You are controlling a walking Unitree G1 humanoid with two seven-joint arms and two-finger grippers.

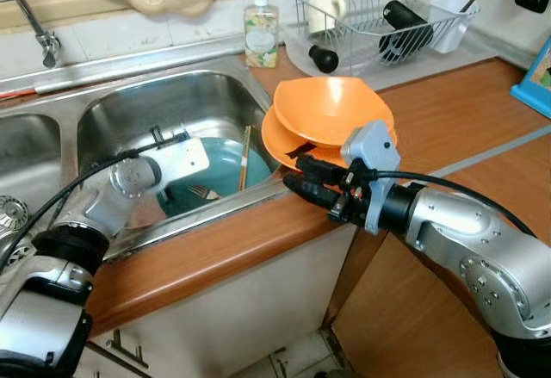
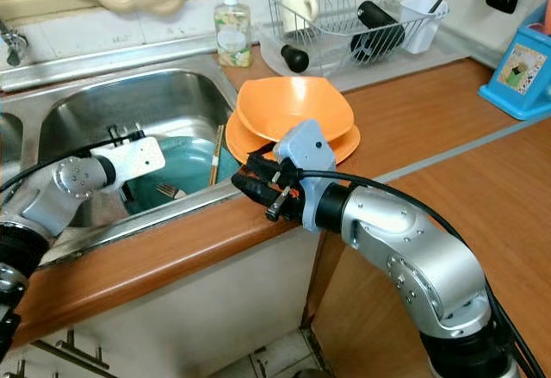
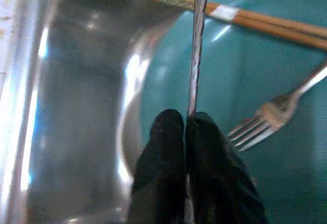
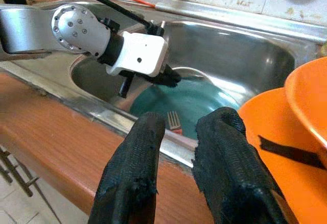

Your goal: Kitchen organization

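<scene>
**Two grippers at the sink**

While the left gripper (image 3: 186, 127) reaches down into the sink (image 1: 129, 107), its arm hides its fingers in the eye views. The left wrist view shows them: they are pressed tight on a thin metal rod (image 3: 195, 55), and I cannot tell what it is. That view also shows a fork (image 3: 271, 117) and wooden chopsticks (image 3: 255, 20) lying in the teal bowl (image 3: 240, 71).

At 3 o'clock from the sink, two orange bowls (image 1: 331, 111) sit stacked on the wooden counter (image 1: 448, 111). The right gripper (image 4: 176, 147) is over the counter edge, just beside them. Its fingers are a little apart and hold nothing.

At 12 o'clock stand a soap bottle (image 1: 261, 29) and a dish rack (image 1: 379, 16). Inside the rack are a cream mug, a black bottle and a white cup.
</scene>
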